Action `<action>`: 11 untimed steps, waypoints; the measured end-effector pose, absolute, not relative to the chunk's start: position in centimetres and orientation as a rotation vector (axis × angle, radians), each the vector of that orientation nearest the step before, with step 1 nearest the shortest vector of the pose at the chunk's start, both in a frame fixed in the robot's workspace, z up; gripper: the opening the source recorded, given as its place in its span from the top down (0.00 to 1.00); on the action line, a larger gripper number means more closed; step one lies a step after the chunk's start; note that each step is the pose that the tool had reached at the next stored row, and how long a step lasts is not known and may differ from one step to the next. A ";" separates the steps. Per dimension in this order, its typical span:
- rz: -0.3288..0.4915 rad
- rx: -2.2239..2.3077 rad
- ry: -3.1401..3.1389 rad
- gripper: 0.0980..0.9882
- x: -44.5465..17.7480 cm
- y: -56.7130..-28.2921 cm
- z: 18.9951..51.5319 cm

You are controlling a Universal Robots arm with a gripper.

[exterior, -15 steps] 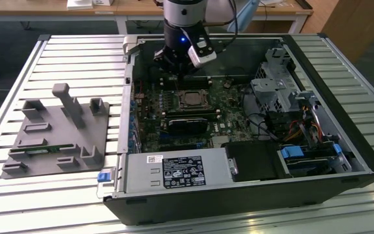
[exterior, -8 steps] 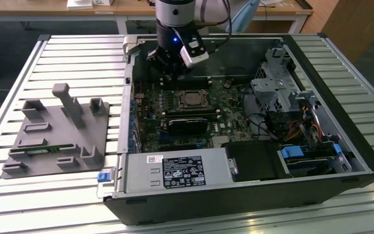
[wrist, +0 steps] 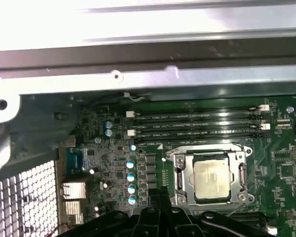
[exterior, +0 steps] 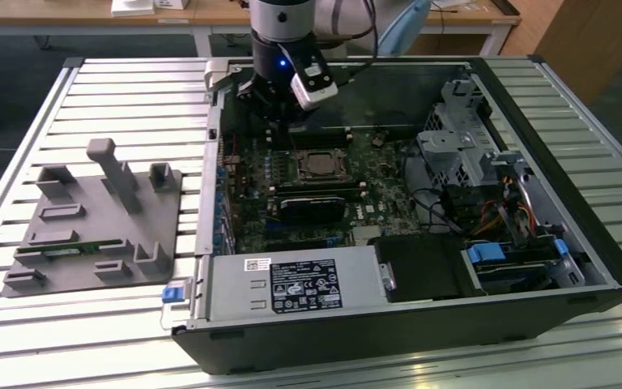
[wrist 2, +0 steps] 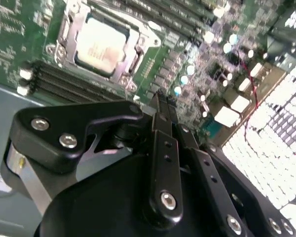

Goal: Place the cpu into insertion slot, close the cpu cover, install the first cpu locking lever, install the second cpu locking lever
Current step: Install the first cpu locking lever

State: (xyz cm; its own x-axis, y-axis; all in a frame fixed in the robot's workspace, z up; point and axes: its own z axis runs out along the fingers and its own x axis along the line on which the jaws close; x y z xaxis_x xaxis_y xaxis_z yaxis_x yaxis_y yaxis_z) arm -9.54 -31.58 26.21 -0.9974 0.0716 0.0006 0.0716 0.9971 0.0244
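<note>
arm (exterior: 284, 40): cut off at exterior view's 12 o'clock edge | cpu (exterior: 317, 166): too small there to tell its seating | claw (wrist: 160, 193): body cut off by first wrist view's edge | memory slots (wrist 2: 64, 81): partly hidden behind claw, second wrist view

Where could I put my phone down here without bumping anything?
The white slatted metal table is bare around the grey plastic fixture tray and past the black computer case on the exterior view's right. Inside the case it is crowded: the black end effector hangs near the silver-topped square cpu.
</note>
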 end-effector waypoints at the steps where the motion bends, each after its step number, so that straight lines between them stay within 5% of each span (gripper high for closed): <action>1: 0.038 0.113 3.139 0.99 -9.6 -31.4 26.2; 11: 0.038 0.108 3.138 0.99 -10.1 -30.1 26.0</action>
